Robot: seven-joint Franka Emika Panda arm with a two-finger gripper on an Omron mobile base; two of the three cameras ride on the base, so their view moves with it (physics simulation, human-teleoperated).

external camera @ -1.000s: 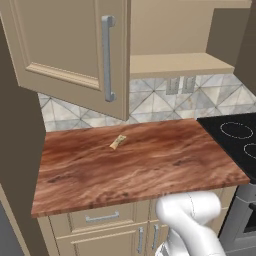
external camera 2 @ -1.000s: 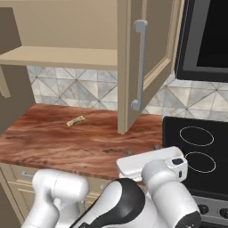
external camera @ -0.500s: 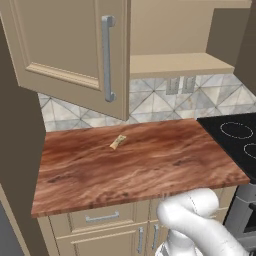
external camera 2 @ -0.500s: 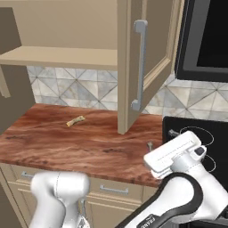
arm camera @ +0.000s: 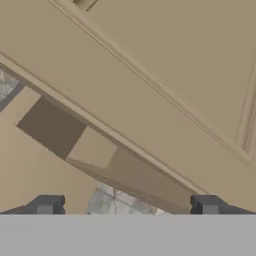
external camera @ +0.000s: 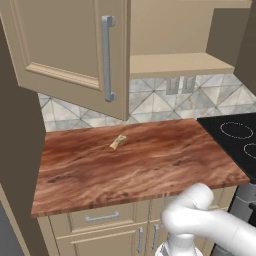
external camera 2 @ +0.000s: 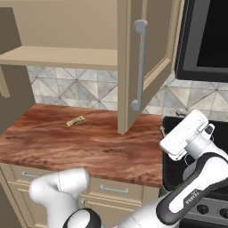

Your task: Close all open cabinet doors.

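The brand name "FRANKA" can be read on the robot arm's black band.

The gripper (arm camera: pixel 126 205) has its two dark fingertips (arm camera: pixel 46 204) spread wide, with nothing between them and nothing touching them. In the right base view the white hand (external camera 2: pixel 186 133) hangs over the left edge of the black cooktop (external camera 2: pixel 178 151), tilted upward toward the open cabinet door (external camera 2: pixel 144 62).

That door stands swung out just left of and above the hand, its long silver bar handle (external camera 2: pixel 139 67) facing the robot and its lower corner ending above the wooden counter (external camera 2: pixel 84 142). In the hand view the door's recessed panel and frame (arm camera: pixel 165 85) lie ahead of the fingertips, running diagonally; below its bottom edge a patch of tiled backsplash (arm camera: pixel 117 202) shows.

A second open door (external camera: pixel 75 50) stands farther left, across the open shelf (external camera: pixel 175 64), also hanging over the counter. The counter stretch between the two doors is bare except for a small tan scrap (external camera: pixel 118 142), well left of the hand. A dark microwave (external camera 2: pixel 207 40) hangs above and to the right of the hand.
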